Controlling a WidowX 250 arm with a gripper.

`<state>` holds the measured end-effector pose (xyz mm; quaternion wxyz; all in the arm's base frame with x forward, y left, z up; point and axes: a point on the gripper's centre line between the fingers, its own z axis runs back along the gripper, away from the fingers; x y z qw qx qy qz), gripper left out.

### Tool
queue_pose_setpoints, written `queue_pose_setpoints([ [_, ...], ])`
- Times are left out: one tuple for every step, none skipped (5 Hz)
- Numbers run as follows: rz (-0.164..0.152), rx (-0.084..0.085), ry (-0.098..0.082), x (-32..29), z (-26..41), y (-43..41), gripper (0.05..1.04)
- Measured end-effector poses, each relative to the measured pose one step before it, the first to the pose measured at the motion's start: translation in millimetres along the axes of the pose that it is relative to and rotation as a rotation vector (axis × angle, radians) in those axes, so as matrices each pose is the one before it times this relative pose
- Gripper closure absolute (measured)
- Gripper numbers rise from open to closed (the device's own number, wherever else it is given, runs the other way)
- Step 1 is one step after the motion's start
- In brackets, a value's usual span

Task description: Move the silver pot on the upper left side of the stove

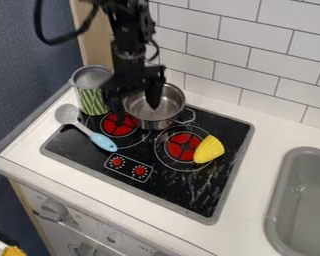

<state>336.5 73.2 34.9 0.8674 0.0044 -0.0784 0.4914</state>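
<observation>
Our black two-finger gripper (134, 101) spreads wide at the round silver metal pot (171, 107), green-striped metal can (92, 100) close beside us, flat black stovetop (171, 187) reaching out below.

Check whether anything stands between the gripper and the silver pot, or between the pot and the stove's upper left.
Nothing visible separates the gripper from the silver pot. The green-striped can stands near the stove's upper left corner and may crowd the pot there; a spoon lies nearer the front.
</observation>
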Motion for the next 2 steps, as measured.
queue_pose_setpoints([
  [0.0175, -0.0617, -0.0479, 2.09, 27.94, -1.78, 0.082],
  [-0.0291, -0.0340, 0.0192, -4.67, 8.24, -2.19, 0.083],
])
